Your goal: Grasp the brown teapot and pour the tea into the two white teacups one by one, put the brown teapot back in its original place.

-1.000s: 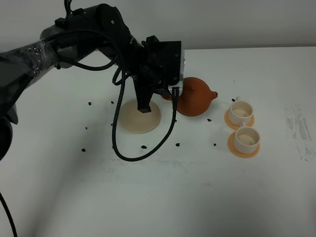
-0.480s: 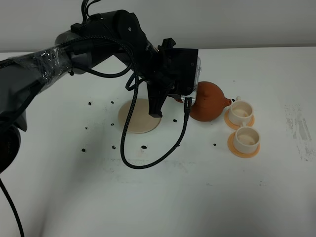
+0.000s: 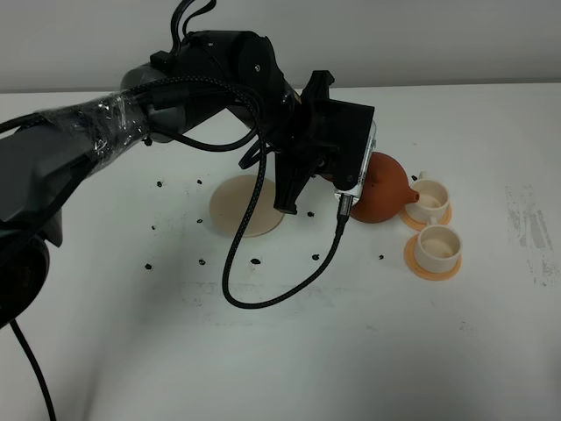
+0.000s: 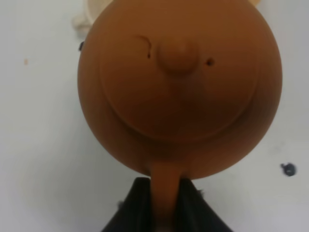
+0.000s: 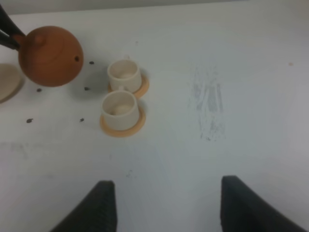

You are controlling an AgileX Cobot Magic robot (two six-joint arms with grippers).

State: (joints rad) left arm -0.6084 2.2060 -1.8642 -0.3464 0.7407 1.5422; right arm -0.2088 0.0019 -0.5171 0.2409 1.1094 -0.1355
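Observation:
The brown teapot hangs well above the table, its spout right beside the far white teacup. My left gripper is shut on the loop handle, and the lid knob faces the left wrist camera. In the high view the arm's wrist hides the fingers. The near white teacup stands on its orange coaster in front of the first. The cream saucer lies bare to the left of the teapot. My right gripper is open over bare table, well short of the cups.
Small dark specks are scattered over the white table around the saucer and teapot. A black cable loops down from the left arm over the saucer. Grey scuff marks lie near the right edge.
The left arm has carried the teapot to the right, from beside the saucer up to the far teacup. The cups and the saucer have stayed put.

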